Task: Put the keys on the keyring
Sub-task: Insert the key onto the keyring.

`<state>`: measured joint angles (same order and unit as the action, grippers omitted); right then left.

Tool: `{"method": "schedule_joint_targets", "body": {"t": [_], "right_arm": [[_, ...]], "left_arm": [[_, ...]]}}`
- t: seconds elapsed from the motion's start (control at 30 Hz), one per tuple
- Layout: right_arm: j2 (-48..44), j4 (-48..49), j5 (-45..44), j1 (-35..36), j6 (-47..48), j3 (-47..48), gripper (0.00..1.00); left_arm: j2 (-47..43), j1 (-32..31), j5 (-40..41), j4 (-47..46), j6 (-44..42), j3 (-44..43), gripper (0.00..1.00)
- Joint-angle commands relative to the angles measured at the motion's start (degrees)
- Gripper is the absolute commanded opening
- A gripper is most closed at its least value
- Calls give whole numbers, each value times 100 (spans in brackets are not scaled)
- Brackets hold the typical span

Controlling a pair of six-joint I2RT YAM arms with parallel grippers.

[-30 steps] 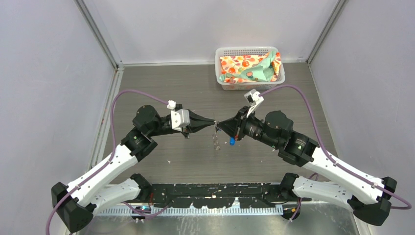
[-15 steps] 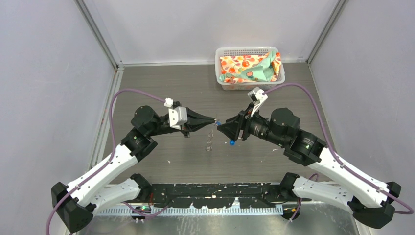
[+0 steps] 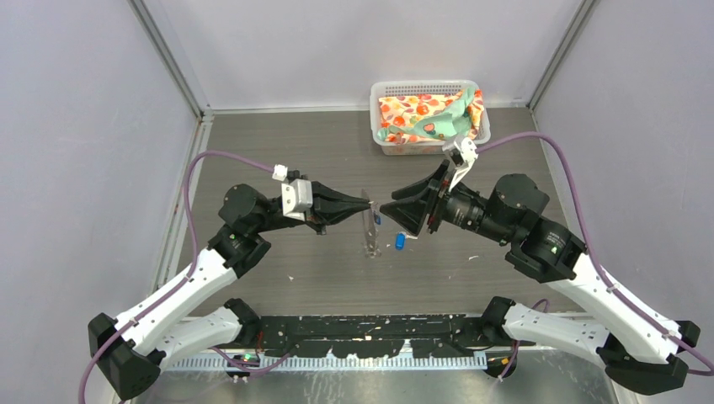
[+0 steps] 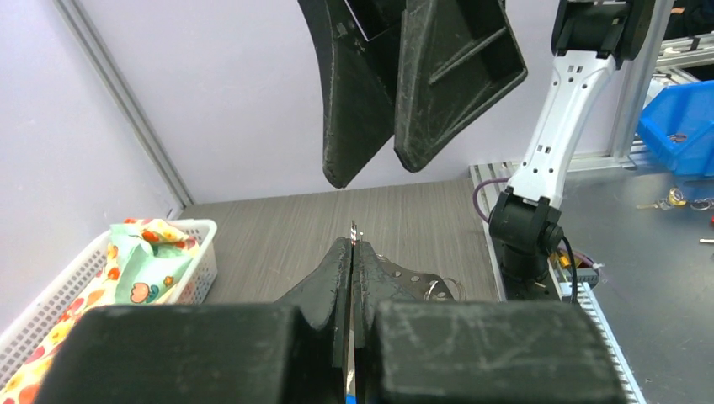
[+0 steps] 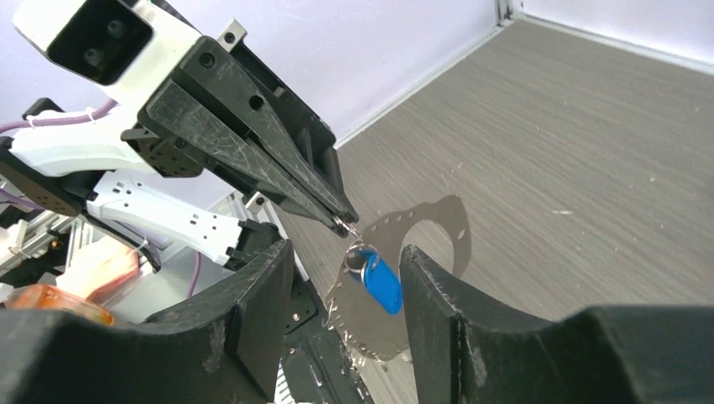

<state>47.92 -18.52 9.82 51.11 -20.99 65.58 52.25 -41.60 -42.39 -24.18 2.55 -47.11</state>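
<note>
My left gripper [image 3: 364, 206] is shut on the top edge of the keyring [image 3: 369, 231], a thin grey loop that hangs edge-on in the top view. The right wrist view shows the keyring [image 5: 368, 324] broadside. One blue-headed key [image 5: 383, 286] dangles from it, just below the left gripper's tips [image 5: 341, 220]. My right gripper [image 5: 347, 251] is open, with its fingers on either side of that key and not touching it. It faces the left gripper [image 4: 351, 244] tip to tip. A second blue key [image 3: 399, 241] lies on the table under the right gripper [image 3: 394, 220].
A white basket [image 3: 421, 87] holding patterned cloth stands at the back right of the wooden tabletop. Grey walls close in both sides. The black base rail [image 3: 370, 328] runs along the near edge.
My right gripper has opened and risen, letting go of the key, which now hangs on the keyring. The left gripper has risen slightly, still holding the ring.
</note>
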Motion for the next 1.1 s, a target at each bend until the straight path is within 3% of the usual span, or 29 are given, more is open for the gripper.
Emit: {"method": "schedule_joint_targets", "body": {"t": [0.0,0.23,0.6,1.07], "right_arm": [[146,156,391,-41,370,418,53],[404,192,1030,-171,594,664,48],[442,882,2175,-609,20,517,44],[701,1089,2452,-643,-186,539,37]], "left_arm": [[-66,-6,-160,-835,352,-270,0],[-107,-6,-203,-1136,660,-358,0],[-250,-6,-201,-1066,739,-395,0],[-285,-6,-118,-1025,712,-404,0]]}}
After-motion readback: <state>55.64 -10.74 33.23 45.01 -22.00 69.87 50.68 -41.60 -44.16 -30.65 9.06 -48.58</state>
